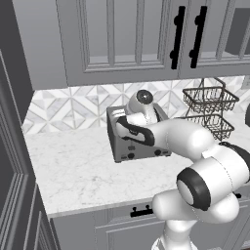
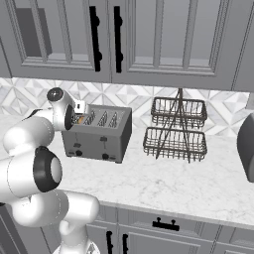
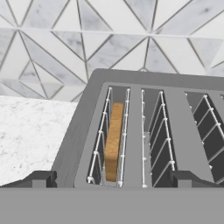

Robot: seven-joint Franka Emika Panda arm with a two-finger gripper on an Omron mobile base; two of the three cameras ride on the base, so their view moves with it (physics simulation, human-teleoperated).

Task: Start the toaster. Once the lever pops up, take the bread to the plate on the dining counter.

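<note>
The grey four-slot toaster (image 2: 101, 134) stands on the marble counter against the tiled wall, its front partly hidden by my arm in the left base view (image 1: 141, 149). The bread (image 3: 113, 140), a golden-brown slice, sits sunk in the leftmost slot. My gripper (image 3: 113, 179) hovers just above the toaster's left end, pointing down at the slots. It is open, with its dark fingertips (image 3: 41, 178) wide apart and nothing between them. Two dark levers and small black knobs (image 2: 79, 153) show on the toaster's front. The plate and the dining counter are out of view.
A two-tier black wire basket (image 2: 174, 130) stands right of the toaster. Grey upper cabinets (image 2: 124, 39) hang low overhead. A dark appliance (image 2: 246, 146) sits at the far right, and a tall dark cabinet (image 1: 14, 161) closes off the counter's left end.
</note>
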